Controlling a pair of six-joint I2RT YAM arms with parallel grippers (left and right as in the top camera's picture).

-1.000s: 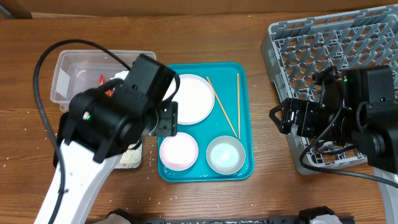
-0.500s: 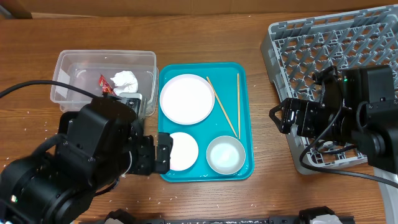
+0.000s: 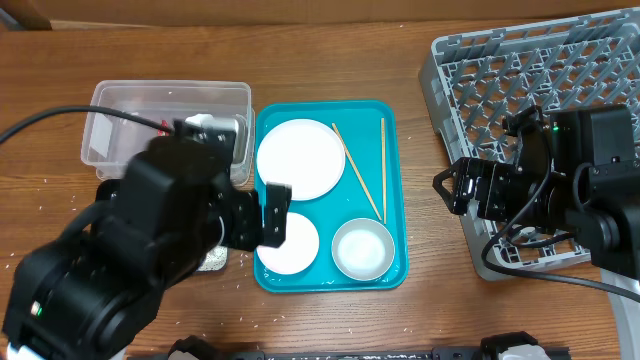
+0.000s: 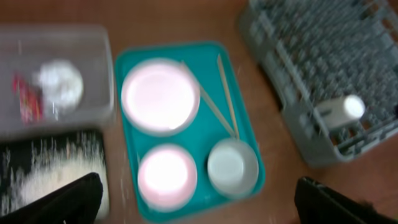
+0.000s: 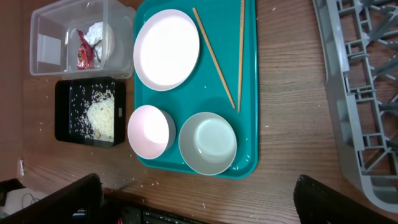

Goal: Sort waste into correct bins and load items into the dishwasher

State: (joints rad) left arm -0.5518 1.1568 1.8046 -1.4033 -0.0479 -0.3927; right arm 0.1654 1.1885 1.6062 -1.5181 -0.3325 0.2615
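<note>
The left gripper [image 4: 198, 190] and right gripper [image 5: 196, 186] are both wide apart, empty; two thin wooden chopsticks [image 5: 214, 58] lie loose on the teal plastic tray [image 5: 246, 138]; a clumsy grab could flick them off.

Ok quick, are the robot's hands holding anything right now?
Left gripper: open, holding nothing.
Right gripper: open, holding nothing.

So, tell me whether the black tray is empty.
Not empty: the right wrist view shows white rice grains piled and scattered inside the black tray.
</note>
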